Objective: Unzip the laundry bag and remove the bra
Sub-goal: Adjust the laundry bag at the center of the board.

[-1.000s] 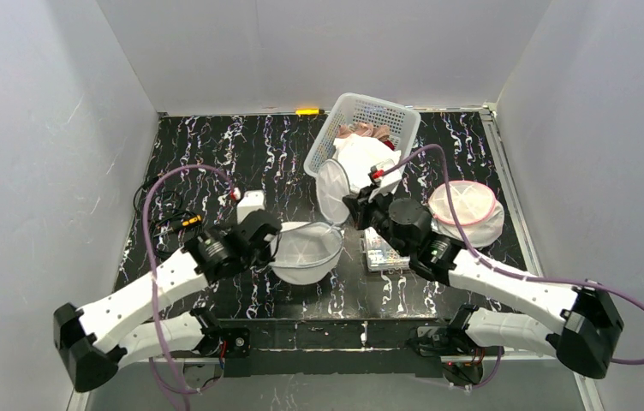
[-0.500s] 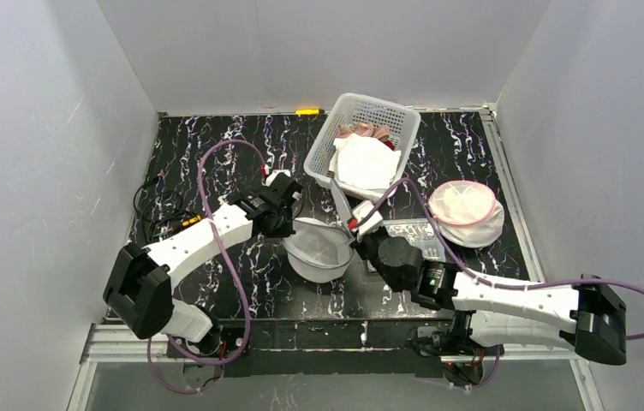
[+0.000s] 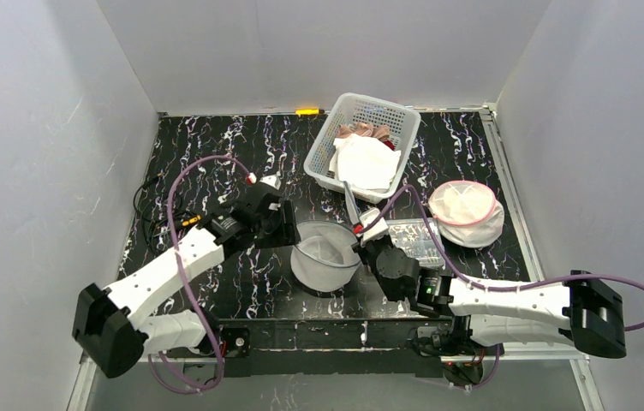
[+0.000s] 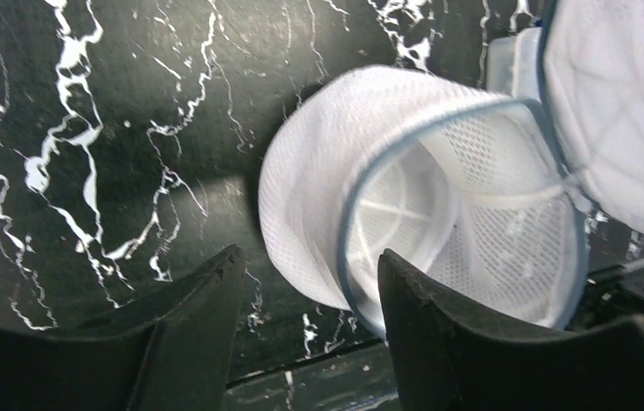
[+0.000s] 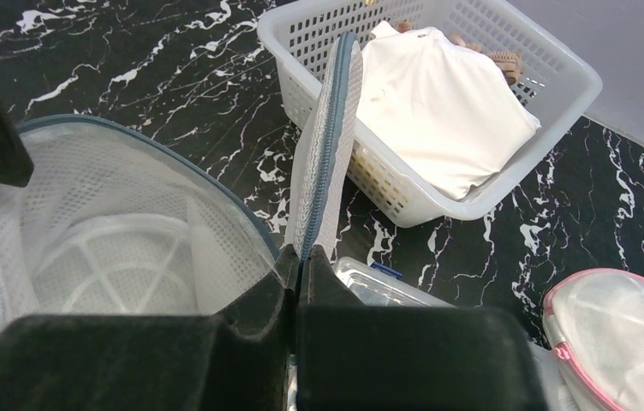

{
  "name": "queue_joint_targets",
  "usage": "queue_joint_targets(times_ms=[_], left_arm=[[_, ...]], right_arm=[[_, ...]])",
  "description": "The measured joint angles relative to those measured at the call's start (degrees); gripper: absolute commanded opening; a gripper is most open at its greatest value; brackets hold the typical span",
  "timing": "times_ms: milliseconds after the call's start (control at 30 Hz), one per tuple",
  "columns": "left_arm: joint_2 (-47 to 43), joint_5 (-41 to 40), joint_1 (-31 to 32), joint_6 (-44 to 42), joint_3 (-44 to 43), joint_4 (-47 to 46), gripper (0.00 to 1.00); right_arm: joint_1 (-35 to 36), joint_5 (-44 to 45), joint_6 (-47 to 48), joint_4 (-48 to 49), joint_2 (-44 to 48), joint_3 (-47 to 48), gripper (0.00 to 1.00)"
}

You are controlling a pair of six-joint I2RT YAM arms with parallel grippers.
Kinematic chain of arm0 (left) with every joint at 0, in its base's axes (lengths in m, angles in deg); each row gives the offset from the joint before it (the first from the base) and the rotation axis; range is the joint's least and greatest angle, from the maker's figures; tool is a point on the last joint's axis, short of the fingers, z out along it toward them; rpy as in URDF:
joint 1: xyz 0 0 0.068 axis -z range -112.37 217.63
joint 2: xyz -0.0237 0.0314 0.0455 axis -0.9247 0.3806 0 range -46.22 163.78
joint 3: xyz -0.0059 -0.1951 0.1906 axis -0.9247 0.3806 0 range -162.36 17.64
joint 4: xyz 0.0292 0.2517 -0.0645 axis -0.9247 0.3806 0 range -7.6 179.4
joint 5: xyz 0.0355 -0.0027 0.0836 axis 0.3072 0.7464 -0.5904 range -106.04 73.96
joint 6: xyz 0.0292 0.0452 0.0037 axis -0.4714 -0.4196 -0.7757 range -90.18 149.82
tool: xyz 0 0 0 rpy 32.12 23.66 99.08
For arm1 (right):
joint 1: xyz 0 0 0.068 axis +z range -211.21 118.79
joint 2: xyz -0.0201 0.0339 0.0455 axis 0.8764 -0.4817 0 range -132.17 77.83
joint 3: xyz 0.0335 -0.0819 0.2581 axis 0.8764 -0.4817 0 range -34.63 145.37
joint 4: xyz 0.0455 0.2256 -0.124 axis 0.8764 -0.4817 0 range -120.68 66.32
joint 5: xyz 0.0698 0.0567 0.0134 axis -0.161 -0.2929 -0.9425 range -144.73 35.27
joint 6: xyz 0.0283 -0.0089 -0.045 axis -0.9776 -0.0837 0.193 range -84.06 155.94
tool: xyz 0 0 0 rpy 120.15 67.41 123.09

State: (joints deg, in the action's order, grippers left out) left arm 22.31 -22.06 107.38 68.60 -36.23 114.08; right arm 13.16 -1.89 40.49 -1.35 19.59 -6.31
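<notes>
The laundry bag is a round white mesh bag with blue-grey trim, standing open on the black marble table. Its zippered lid flap sticks straight up, and my right gripper is shut on the flap's lower end. My left gripper is open at the bag's left side, with the bag's wall and rim hanging between its fingers. From above, the left gripper is just left of the bag and the right gripper at its right rim. Only white mesh and ribs show inside, so I cannot make out the bra.
A white plastic basket with a white garment stands at the back. A second mesh bag with pink trim lies to the right. A clear plastic box sits beside my right arm. Cables lie at the left.
My left gripper has opened and let go of the bag's rim, and that arm has moved slightly to the right. The right gripper still holds the flap. The bag sits slightly nearer.
</notes>
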Motion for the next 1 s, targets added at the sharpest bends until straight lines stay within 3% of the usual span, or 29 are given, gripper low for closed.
queue_joint_targets(times_ms=[233, 433, 667, 1000], left_arm=[[-6.78, 5.35, 0.09, 5.42, 4.46, -0.37, 0.56], [-6.19, 8.02, 0.72, 7.76, 6.19, -0.66, 0.48], [-1.66, 7.1, 0.87, 7.63, 6.62, -2.4, 0.0], [-0.17, 3.28, 0.87, 0.2, 2.23, -2.67, 0.0]], right_arm=[[1.64, 1.11, 0.7, 1.66, 1.22, 0.0, 0.01], [2.73, 1.27, 2.78, 1.81, 2.64, 0.0, 0.01], [5.22, 1.2, 4.92, 1.2, 3.69, 0.0, 0.01], [6.67, 1.01, 15.08, 2.16, 6.12, 0.04, 0.01]])
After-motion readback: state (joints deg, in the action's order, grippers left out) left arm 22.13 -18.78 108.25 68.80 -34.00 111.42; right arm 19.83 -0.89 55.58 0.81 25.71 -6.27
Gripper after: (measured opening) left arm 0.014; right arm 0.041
